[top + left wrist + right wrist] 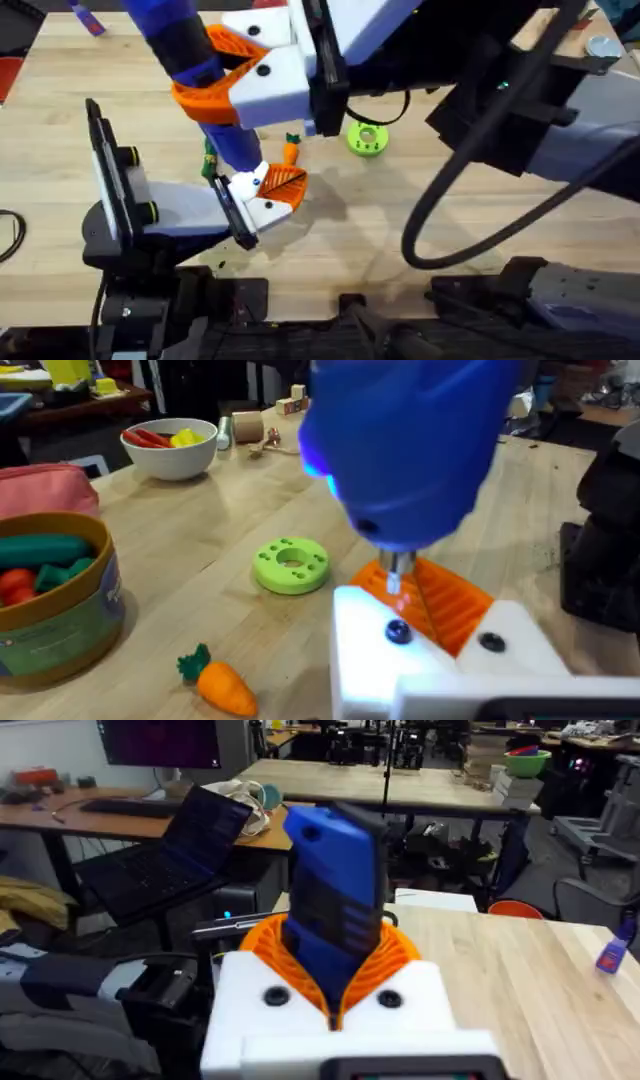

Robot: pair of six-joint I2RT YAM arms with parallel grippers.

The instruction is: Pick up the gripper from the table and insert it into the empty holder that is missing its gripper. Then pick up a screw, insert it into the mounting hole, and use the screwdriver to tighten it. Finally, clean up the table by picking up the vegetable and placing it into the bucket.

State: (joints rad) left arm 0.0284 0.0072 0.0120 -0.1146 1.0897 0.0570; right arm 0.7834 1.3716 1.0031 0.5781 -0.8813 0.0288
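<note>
Right gripper (235,75): upper centre of the overhead frame, we see its white and orange fingers clamped on the blue screwdriver (190,45), held upright.
Left gripper (268,192): centre of the overhead frame; its fingers stand closed.
Screwdriver tip: in the left wrist view the metal bit points down at the orange ribbed gripper (440,600) seated in the white holder (440,660).
Carrot (222,682): lower left on the wooden table (200,590), near the green disc (291,564).
Bucket (55,605): far left edge, holding toy vegetables.

Overhead cam looking down; both wrist cams close on screwdriver (410,450).
</note>
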